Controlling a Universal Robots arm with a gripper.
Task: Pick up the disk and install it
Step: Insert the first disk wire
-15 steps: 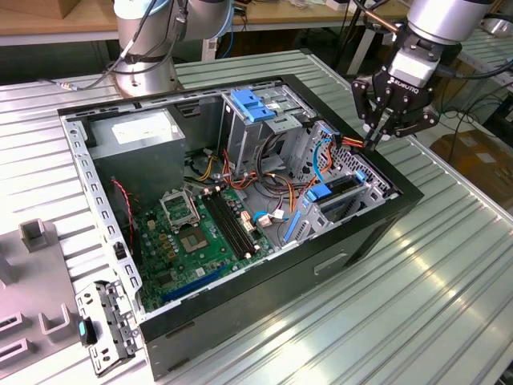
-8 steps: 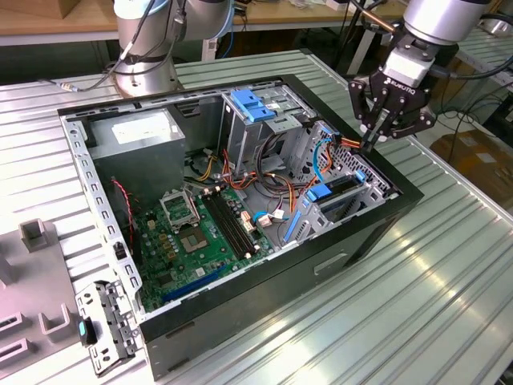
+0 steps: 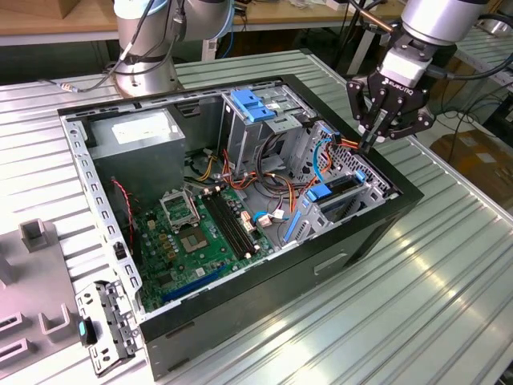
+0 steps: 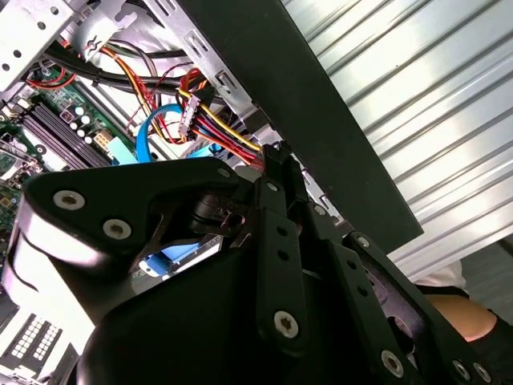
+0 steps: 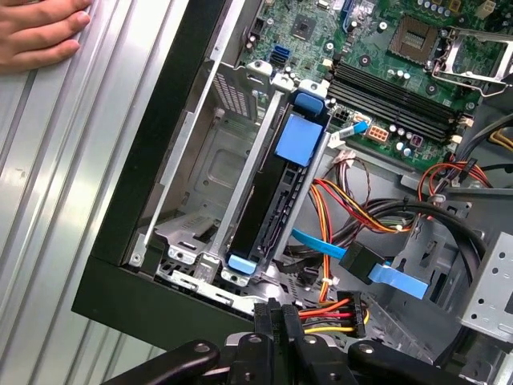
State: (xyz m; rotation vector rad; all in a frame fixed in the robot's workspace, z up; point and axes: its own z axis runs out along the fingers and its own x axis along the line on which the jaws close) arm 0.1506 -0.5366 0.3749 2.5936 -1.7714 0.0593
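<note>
Not much here that can actually be made out. The hand (image 3: 371, 144) has a short line of white lettering on its black body in the exterior view. The grey power-supply box (image 3: 136, 140), in a corner of the computer case (image 3: 321, 261), carries a white sticker (image 3: 138, 129), but its print is too small to read. The tiny white markings on the motherboard (image 3: 188, 241) are just as unreadable.

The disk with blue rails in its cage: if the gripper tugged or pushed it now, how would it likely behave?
The disk looks rigid and probably dense for its size, given its dark solid body. Standing on edge between metal cage walls, it would likely slide along them, not tip. The gripper sits by the coloured power cable, which looks floppy.
</note>
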